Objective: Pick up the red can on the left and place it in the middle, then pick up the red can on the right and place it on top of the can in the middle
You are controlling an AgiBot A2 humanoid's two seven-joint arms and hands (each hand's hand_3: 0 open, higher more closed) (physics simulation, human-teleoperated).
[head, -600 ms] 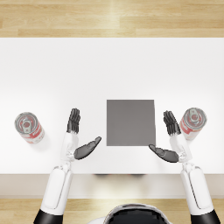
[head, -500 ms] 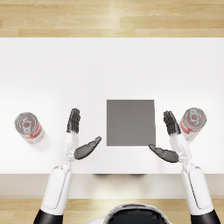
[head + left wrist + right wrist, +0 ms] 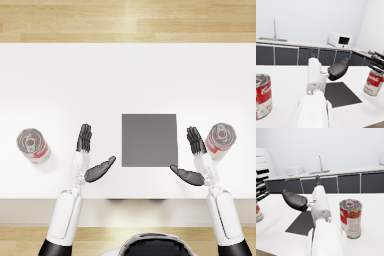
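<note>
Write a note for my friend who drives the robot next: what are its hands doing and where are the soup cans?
Left hand: open, holding nothing, on the mat's left side.
Right hand: open, holding nothing, close beside the right can.
Left red can: upright on the white table, well to the left of the left hand, untouched.
Right red can: upright, just right of the right hand.
Dark mat: in the middle, nothing on it.
Done: nothing yet.
Left: move the left can to the middle, then stack the right can on top.
</note>
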